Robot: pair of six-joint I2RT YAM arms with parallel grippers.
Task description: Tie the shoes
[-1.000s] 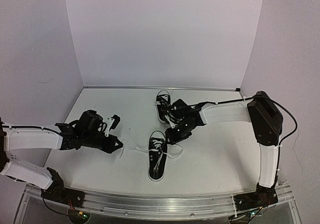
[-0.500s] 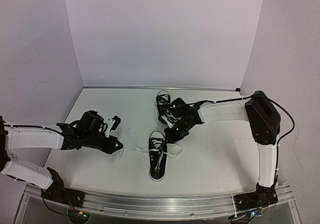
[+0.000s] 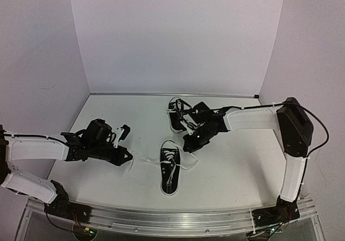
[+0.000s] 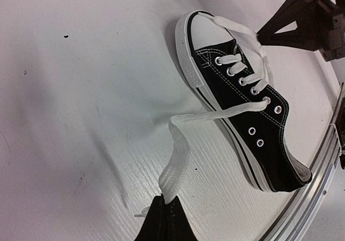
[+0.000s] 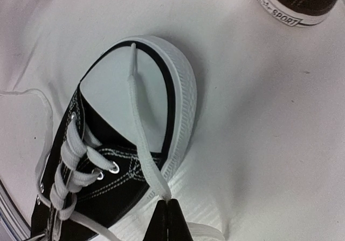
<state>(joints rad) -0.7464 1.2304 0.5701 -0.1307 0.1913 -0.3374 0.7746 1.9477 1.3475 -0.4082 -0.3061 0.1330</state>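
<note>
On the left, the left gripper sits low over the table. Its jaws are pinched shut on the end of the left lace, which trails slack from an eyelet of the near shoe. That shoe lies near the middle of the table, toe toward the far side. Just past its toe, to the right, the right gripper is clamped tight on the right lace, whose free tip rests across the white toe cap. So both ends are in hand, I'd say, but nothing is crossed, knotted or looped. The whole tie on this shoe is left to do. The far shoe looks untied too, though the right arm covers much of it and I can't be sure. The right wrist view catches only its heel end in the top corner, and cuts off the near shoe's heel.
</note>
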